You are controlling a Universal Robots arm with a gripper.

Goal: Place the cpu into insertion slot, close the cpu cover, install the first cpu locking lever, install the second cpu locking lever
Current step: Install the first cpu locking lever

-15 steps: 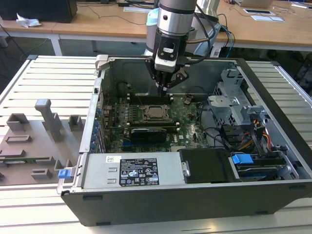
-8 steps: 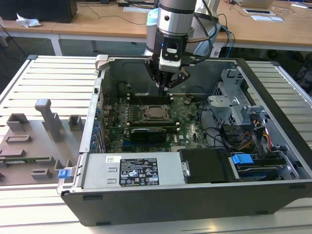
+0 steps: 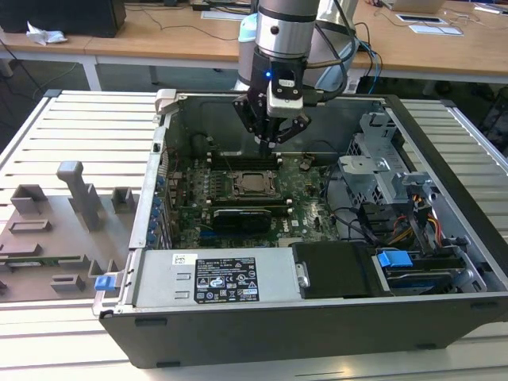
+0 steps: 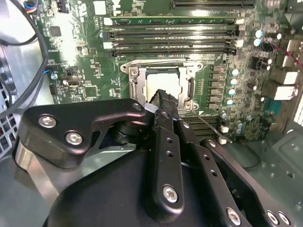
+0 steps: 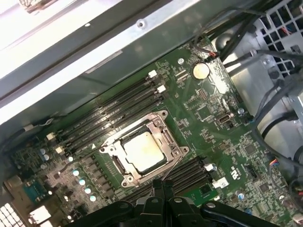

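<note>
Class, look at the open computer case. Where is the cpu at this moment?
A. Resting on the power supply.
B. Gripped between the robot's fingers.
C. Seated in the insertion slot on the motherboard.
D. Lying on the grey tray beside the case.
C: the cpu lies flat in the insertion slot, while the gripper hangs above the motherboard, shut and holding nothing.

My silver-grey arm (image 3: 282, 24) ends in a black wrist block (image 3: 266, 83) lit by a small blue light (image 3: 268, 77), with black cables (image 3: 343, 48) looping beside it, while my matte-black gripper (image 4: 162, 96) has jointed linkage bars (image 4: 94, 124) and slim fingers (image 4: 165, 151) pinned with bright silver screws (image 4: 47, 121).
</note>
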